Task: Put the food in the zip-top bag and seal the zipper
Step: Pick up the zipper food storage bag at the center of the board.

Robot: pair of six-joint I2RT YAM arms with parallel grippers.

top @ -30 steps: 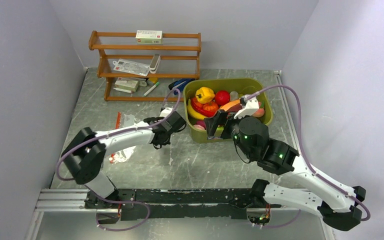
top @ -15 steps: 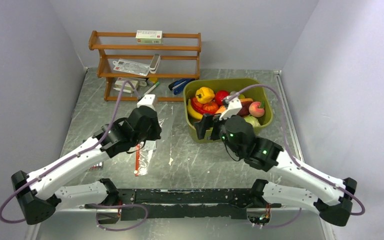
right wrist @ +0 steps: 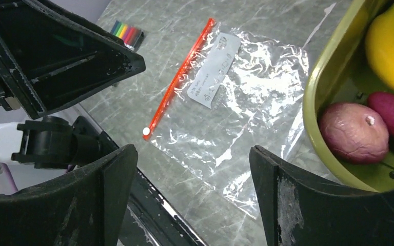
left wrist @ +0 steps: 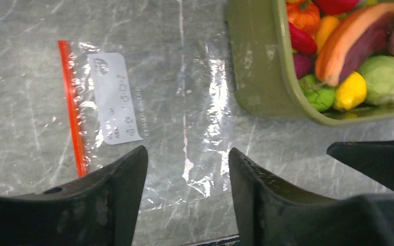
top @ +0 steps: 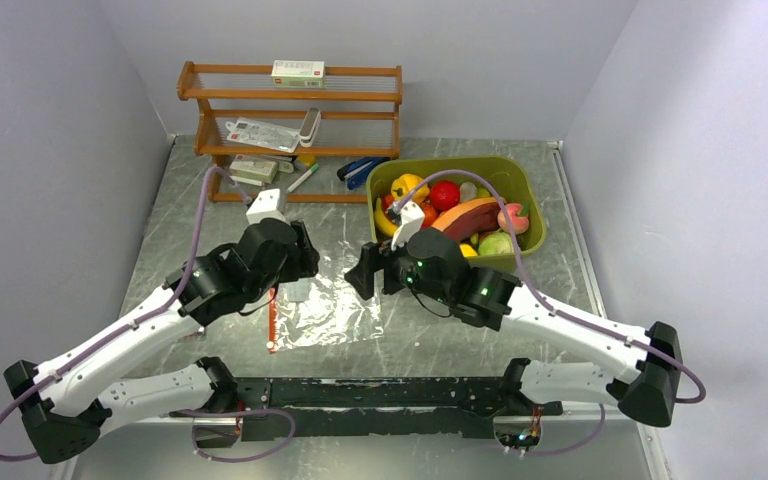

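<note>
The zip-top bag (top: 335, 312) lies flat and empty on the table between the two grippers, its white label (left wrist: 114, 97) facing up. The zipper (left wrist: 72, 102) is a red-orange strip along the bag's left edge, with a white slider (right wrist: 146, 131) at its near end. My left gripper (left wrist: 187, 159) hovers open over the bag, holding nothing. Over the bag's right part, my right gripper (right wrist: 192, 169) stands open and empty too. The food (top: 455, 212) sits heaped in the olive-green tub (top: 515, 180): a banana (right wrist: 390, 51), a pinkish round piece (right wrist: 354, 132), an orange and purple slice (left wrist: 354, 41).
A wooden rack (top: 290, 120) with packets stands at the back left. Coloured marker pens (right wrist: 127, 33) lie left of the bag. The tub's wall (left wrist: 256, 77) rises just right of the bag. A black rail (top: 380, 392) runs along the near table edge.
The left arm carried the bag from the left to the table's middle and opened; the bag now lies spread flat. The right gripper swung from the tub leftward over the bag, narrowing slightly.
</note>
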